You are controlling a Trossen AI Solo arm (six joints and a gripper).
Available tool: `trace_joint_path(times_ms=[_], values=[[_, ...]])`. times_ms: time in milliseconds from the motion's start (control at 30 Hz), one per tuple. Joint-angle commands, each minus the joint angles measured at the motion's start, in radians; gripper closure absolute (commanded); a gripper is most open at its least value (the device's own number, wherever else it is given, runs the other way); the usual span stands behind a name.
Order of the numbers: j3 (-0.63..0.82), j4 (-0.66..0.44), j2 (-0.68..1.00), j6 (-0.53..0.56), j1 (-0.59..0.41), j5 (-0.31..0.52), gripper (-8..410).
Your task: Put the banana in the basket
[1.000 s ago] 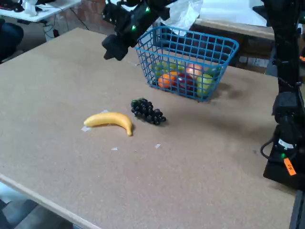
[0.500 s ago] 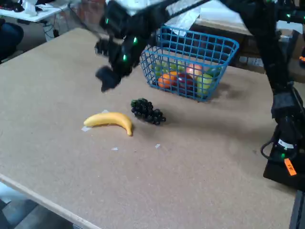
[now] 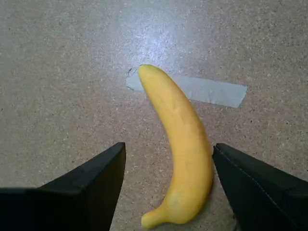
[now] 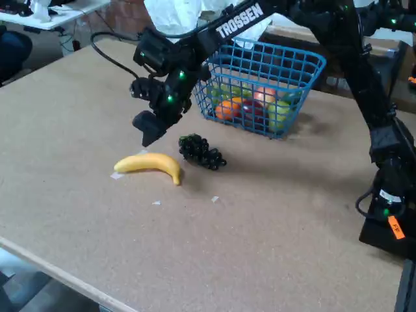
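One banana [image 4: 150,164], one grape bunch [image 4: 201,151], one basket [image 4: 260,84].

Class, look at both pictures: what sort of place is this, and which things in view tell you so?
Most likely a robotics lab or workshop. A Trossen arm reaches over a brown work table, its open pincer above a toy-like banana; a blue basket holds fruit, and cluttered desks stand behind.

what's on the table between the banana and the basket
In the fixed view, a dark purple grape bunch lies between the banana and the blue basket; otherwise bare tabletop.
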Motion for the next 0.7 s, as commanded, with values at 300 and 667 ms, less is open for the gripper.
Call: trace_joint_path(times_ms=[300,667], values=[[-0.002,-0.045,0.011,-0.032,0.0,0.048,151],[-0.001,-0.02,0.114,-0.052,0.0,0.035,151]])
